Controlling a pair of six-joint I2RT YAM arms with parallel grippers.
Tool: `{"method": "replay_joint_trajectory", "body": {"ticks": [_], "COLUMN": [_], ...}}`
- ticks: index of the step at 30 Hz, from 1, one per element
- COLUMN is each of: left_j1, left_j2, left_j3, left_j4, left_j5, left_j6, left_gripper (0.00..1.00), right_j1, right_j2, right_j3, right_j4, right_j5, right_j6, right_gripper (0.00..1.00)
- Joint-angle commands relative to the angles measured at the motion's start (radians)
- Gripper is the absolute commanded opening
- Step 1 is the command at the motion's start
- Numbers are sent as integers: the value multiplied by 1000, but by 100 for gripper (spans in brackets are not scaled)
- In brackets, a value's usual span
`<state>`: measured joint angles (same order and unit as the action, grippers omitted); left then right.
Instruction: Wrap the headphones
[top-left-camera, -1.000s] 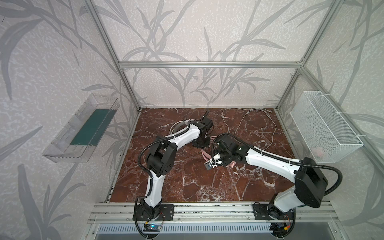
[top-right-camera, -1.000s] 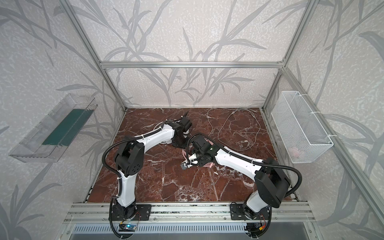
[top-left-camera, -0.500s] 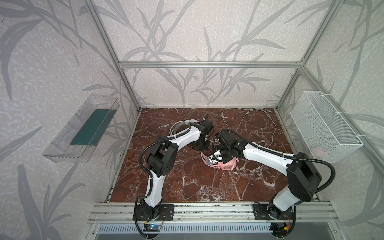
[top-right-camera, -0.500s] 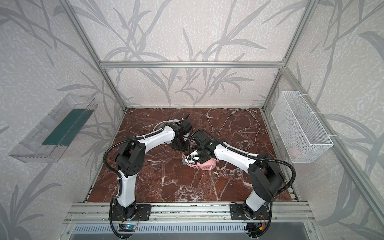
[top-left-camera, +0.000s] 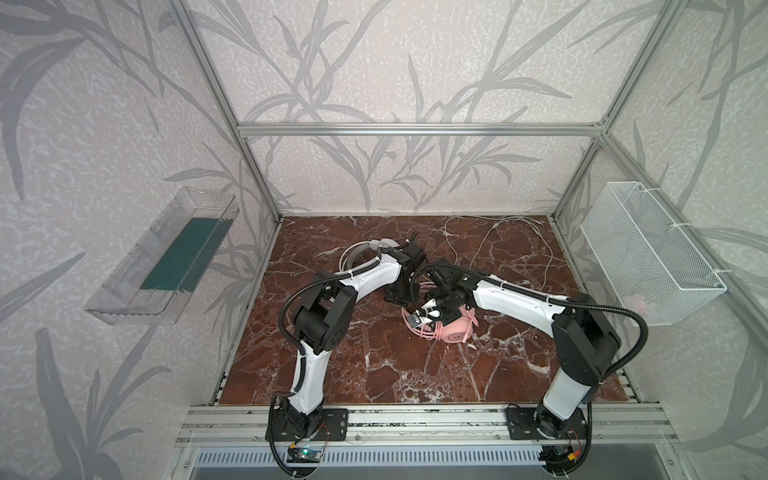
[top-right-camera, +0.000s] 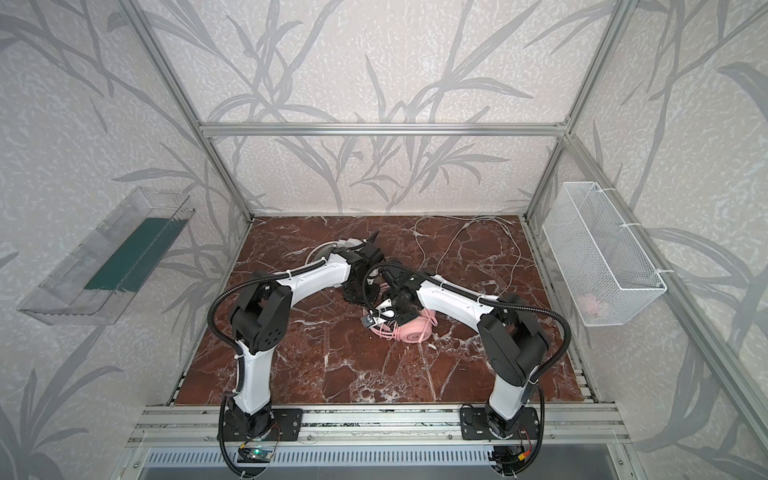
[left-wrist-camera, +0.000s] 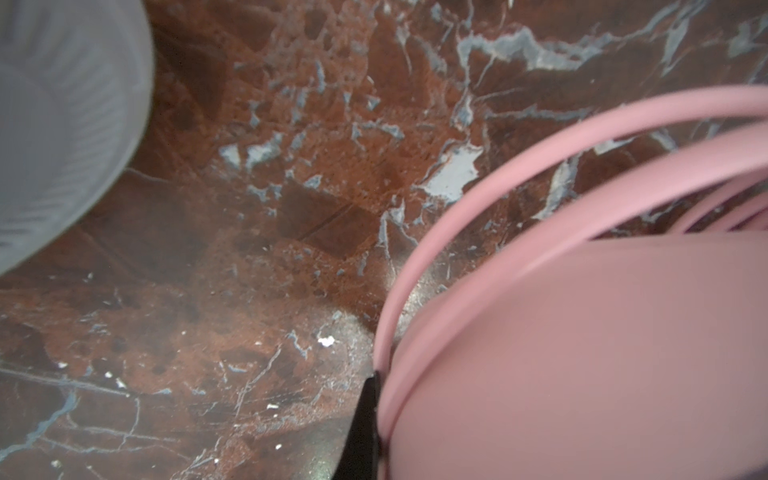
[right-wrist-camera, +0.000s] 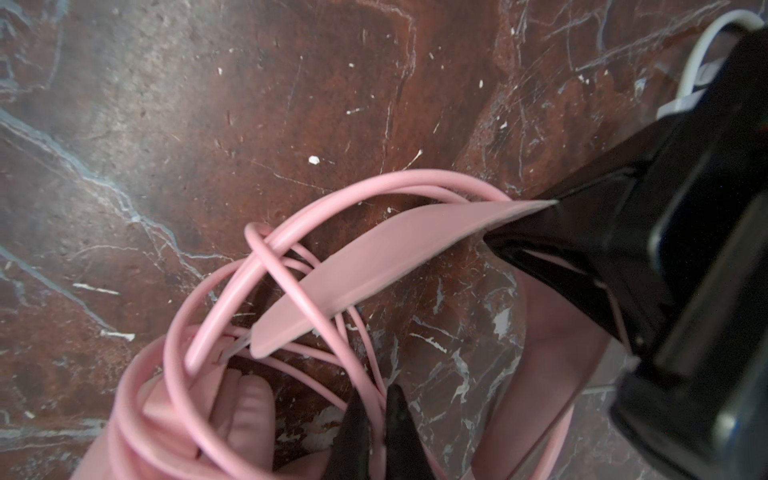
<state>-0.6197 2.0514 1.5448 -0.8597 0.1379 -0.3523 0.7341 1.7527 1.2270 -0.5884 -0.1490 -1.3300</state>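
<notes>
Mid-frame, the pink headphones (top-left-camera: 455, 330) are clamped at the band by the left tool (right-wrist-camera: 523, 224); the pink cable (right-wrist-camera: 270, 266) is pinched alongside by the right tool (right-wrist-camera: 376, 432).

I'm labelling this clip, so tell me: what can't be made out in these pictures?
- White headphones: only a blurred cup in the left wrist view; the left arm covers most of them in both top views.
- Pink item in the wire basket: too small, behind mesh, in both top views.
- Pink cable, free end: lost among loops in the right wrist view.
</notes>
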Motion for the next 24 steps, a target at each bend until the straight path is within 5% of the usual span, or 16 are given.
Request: {"method": "replay_joint_trajectory", "body": {"ticks": [1,14,24], "left_j1": [-8,-8,-9], "left_j2": [-7,1,9], "left_j3": [-11,-9,-8], "left_j4": [-16,-13,-6], "left_j5": [55,63,71], "left_j6": [-4,-4,-7], "left_gripper": [0,0,0], "right_j1": [-5,-1,16], "right_j2": [17,54,11], "right_j3": [16,85,-5], "right_j4": [-21,-4,198], "right_j5": [-46,-147,-245], "right_j6": [38,134,209], "right_gripper": [5,8,5]}}
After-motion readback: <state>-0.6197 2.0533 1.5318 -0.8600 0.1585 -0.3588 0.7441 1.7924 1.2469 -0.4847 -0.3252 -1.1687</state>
